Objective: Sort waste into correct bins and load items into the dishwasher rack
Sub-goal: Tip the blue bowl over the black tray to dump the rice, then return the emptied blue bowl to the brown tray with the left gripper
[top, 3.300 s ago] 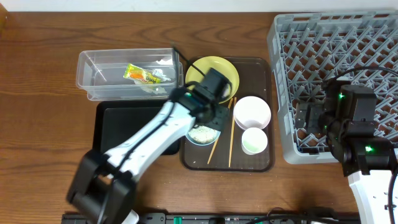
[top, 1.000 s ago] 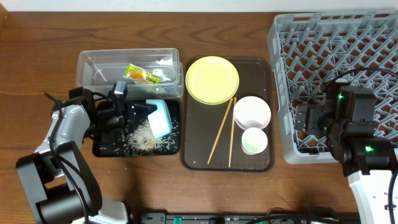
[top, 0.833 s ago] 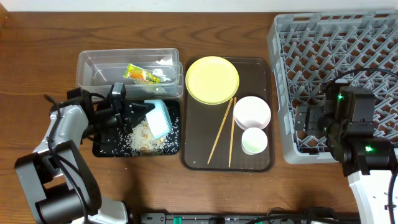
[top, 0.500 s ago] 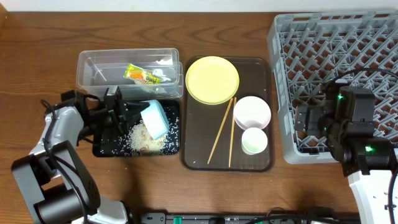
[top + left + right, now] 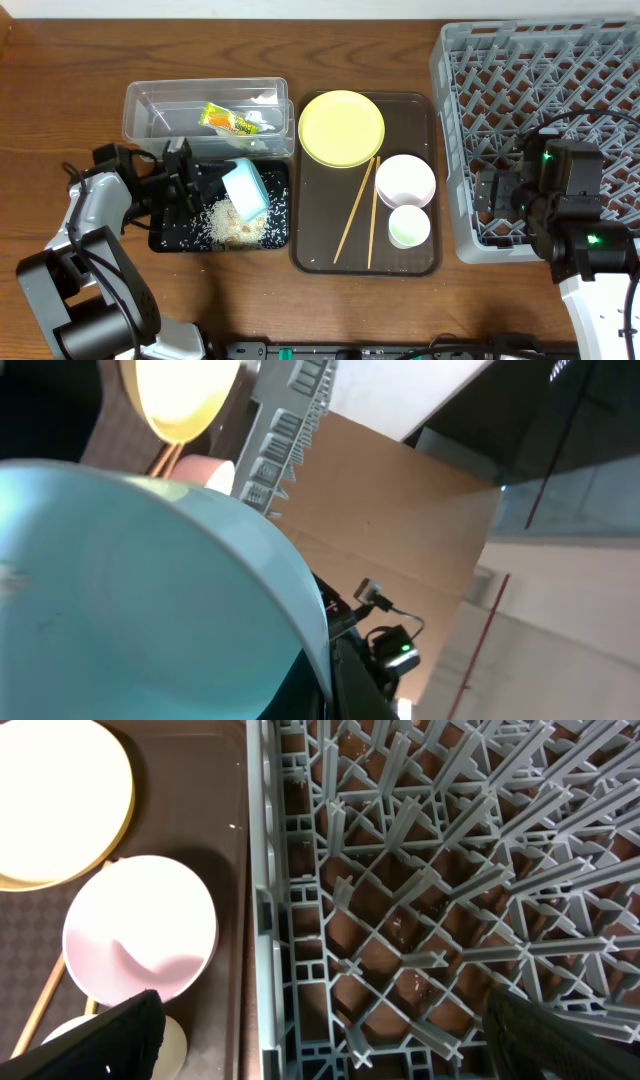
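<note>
My left gripper (image 5: pixel 214 186) is shut on the rim of the light blue bowl (image 5: pixel 244 188), which is tipped on its side above the black tray (image 5: pixel 163 240). Loose rice (image 5: pixel 230 223) lies in a pile on that tray. In the left wrist view the bowl (image 5: pixel 130 590) fills the lower left of the frame, its rim pinched between the dark fingers (image 5: pixel 345 678). The clear tub (image 5: pixel 150 100) holds the green-and-orange wrapper (image 5: pixel 228 122). My right gripper (image 5: pixel 325 1025) stands open over the near left edge of the grey rack (image 5: pixel 540 90), holding nothing.
The brown serving tray (image 5: pixel 320 250) carries the yellow plate (image 5: pixel 341 128), white bowl (image 5: pixel 405 180), small cup (image 5: pixel 409 226) and two chopsticks (image 5: pixel 356 208). The right wrist view shows the white bowl (image 5: pixel 140 930) and plate (image 5: pixel 50 800) left of the rack wall (image 5: pixel 265 920).
The left gripper has tipped the blue bowl onto its side and drawn it slightly left. The rice has settled into a flatter pile on the black tray. The right arm has not moved.
</note>
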`<state>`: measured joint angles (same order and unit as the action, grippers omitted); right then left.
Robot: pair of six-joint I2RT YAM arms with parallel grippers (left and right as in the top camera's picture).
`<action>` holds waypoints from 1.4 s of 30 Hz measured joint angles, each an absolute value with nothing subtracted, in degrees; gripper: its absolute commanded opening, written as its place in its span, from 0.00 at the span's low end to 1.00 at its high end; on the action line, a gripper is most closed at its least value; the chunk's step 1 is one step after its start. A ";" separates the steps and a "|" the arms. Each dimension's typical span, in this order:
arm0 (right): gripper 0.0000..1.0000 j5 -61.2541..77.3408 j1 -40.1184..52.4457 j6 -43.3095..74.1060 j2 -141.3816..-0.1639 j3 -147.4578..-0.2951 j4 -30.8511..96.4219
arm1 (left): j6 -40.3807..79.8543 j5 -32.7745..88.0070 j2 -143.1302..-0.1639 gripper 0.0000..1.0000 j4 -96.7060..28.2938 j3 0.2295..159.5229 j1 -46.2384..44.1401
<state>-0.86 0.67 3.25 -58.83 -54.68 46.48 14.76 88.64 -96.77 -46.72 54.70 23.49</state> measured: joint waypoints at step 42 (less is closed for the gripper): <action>0.99 -0.86 0.67 3.25 -58.83 -54.68 46.50 | 8.19 14.22 -89.69 0.08 -22.39 57.17 -37.39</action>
<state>-0.86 0.67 3.25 -58.83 -54.68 46.50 8.19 14.22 -89.69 -22.39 57.17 -37.39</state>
